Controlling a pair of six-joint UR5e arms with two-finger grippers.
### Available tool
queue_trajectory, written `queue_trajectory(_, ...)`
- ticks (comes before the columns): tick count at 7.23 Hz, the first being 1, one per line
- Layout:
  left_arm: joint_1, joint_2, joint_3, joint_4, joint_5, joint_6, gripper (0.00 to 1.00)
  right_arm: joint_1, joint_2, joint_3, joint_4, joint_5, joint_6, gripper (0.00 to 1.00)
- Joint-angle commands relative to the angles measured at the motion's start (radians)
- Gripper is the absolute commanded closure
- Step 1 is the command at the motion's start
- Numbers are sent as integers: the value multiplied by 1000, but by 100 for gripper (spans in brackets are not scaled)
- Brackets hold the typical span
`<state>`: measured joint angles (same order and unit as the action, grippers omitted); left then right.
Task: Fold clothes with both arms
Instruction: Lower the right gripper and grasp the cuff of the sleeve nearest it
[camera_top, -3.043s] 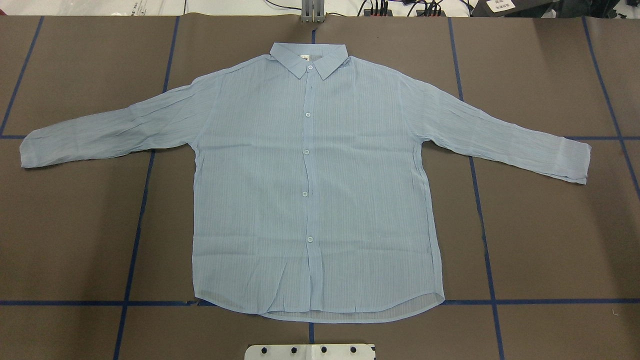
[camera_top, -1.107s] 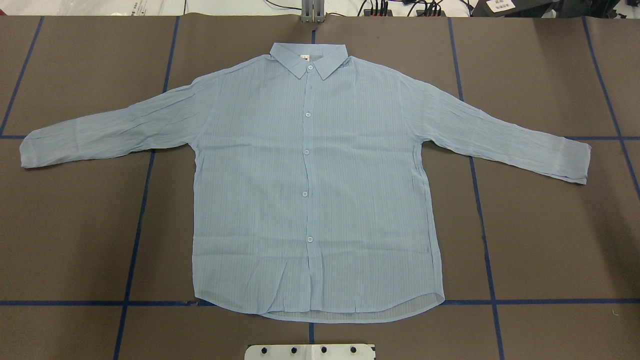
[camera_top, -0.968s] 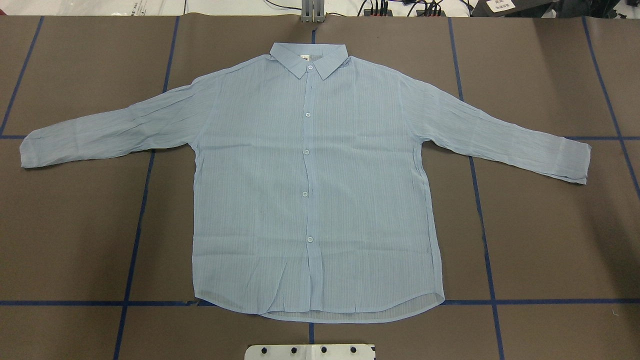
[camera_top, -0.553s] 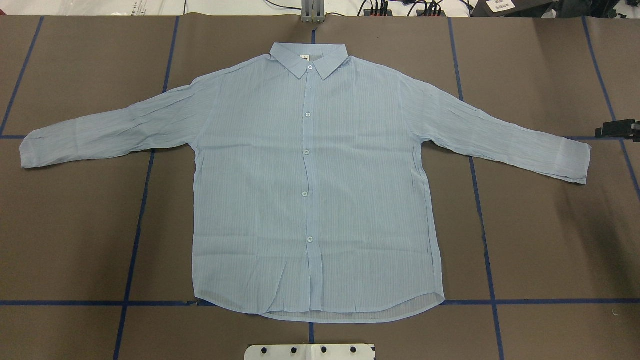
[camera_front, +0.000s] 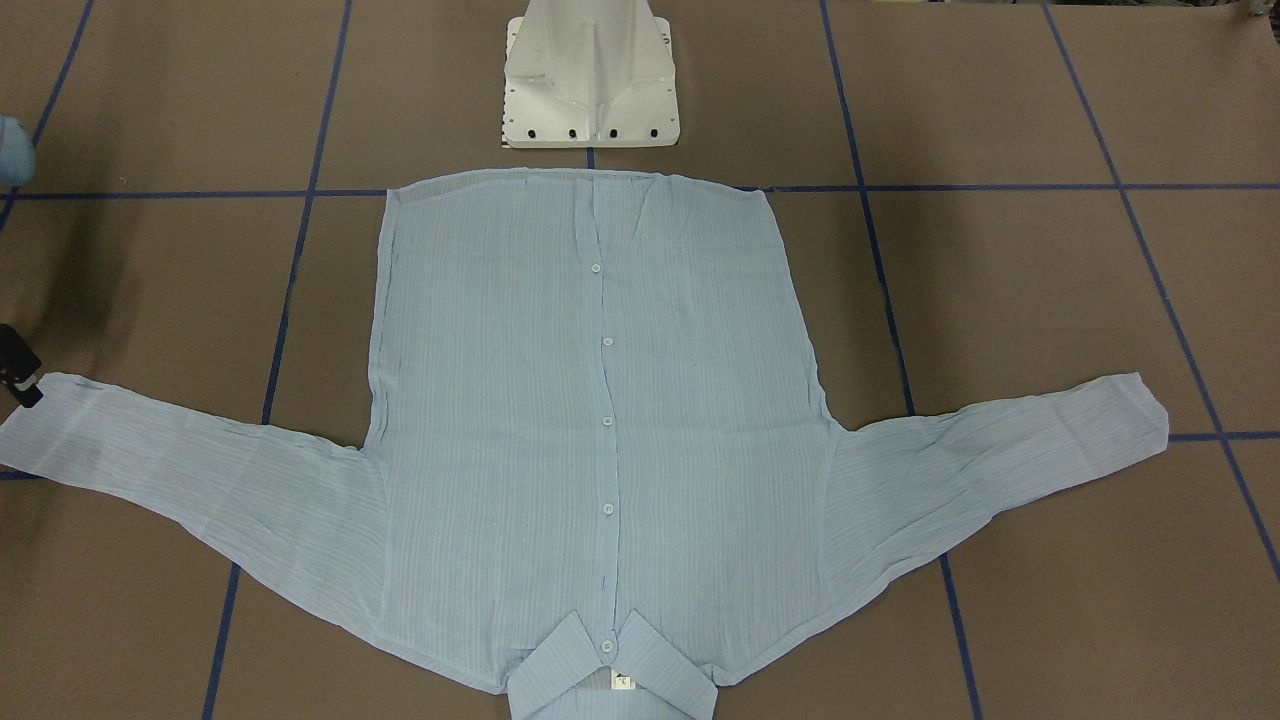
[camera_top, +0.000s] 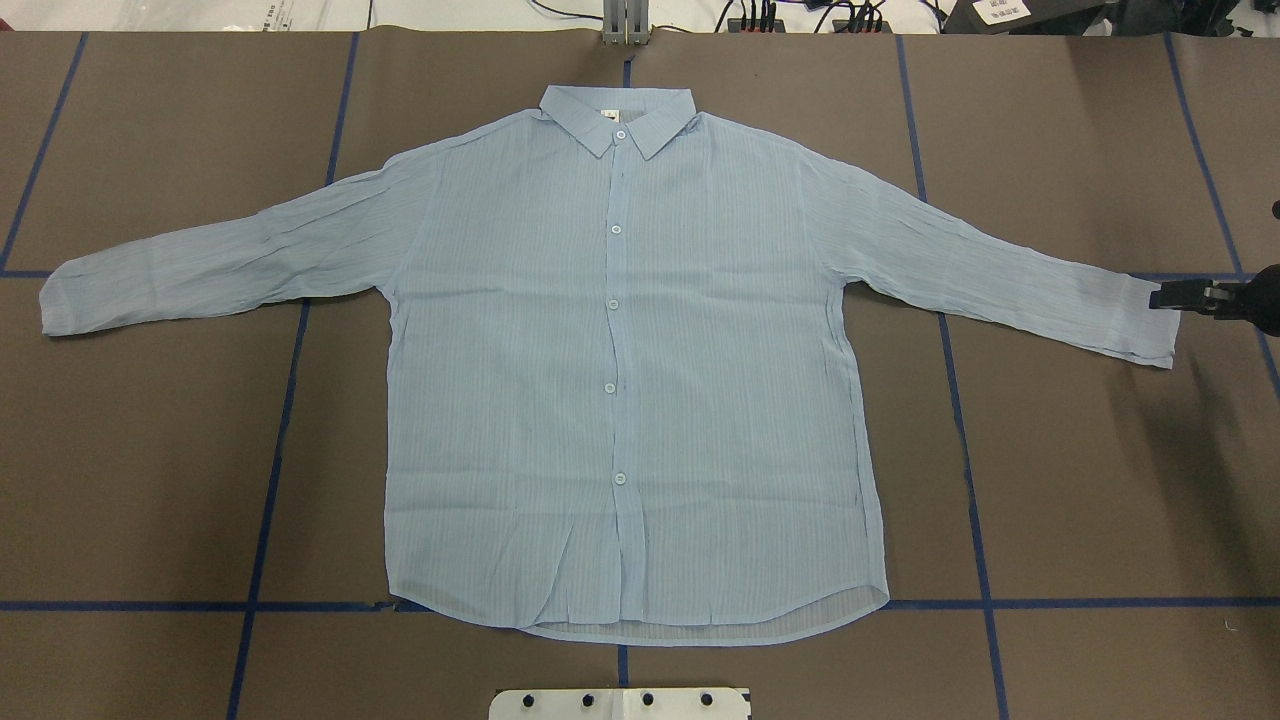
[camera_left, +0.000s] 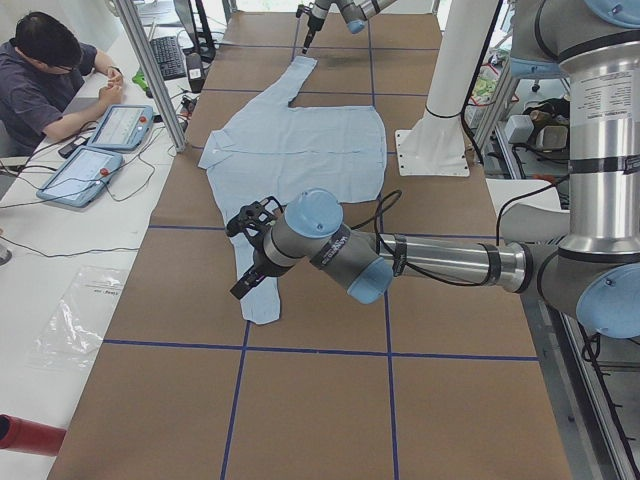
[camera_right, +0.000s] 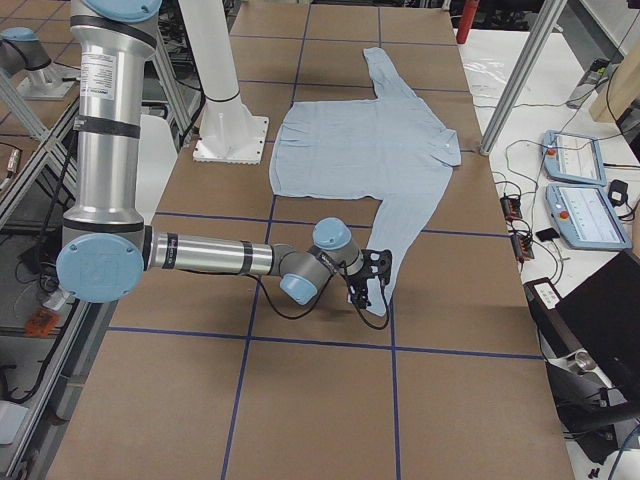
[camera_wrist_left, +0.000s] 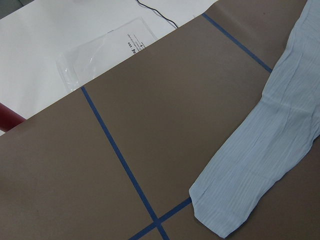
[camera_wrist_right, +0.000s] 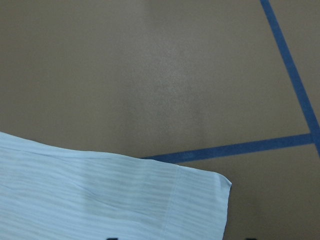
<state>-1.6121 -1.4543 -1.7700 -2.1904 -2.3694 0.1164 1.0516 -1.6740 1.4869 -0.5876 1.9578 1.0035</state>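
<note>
Hovering by the shirt (camera_top: 620, 400) cuff, right fingers (camera_top: 1172, 297) stand apart; left fingers (camera_left: 244, 286): cannot tell.

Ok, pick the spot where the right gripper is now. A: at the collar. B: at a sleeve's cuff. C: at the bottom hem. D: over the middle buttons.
B: in the overhead view the right gripper sits at the outer edge of the cuff of the shirt.

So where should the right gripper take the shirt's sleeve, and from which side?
The cuff, approached from beyond the sleeve's end, where the right gripper is. The sleeve lies flat and outstretched, so its free end edge looks easiest to pinch.
</note>
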Motion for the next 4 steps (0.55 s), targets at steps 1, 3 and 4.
queue_trajectory(1,0,3,-2,0,-1,3,0,-39,-3,-19,3,-42,4,23)
queue_trajectory(3,0,3,0,0,-1,3,0,-62,-3,-37,5,-62,3,26)
queue_trajectory(4,0,3,3,0,-1,5,0,-65,-3,-39,5,-63,3,27)
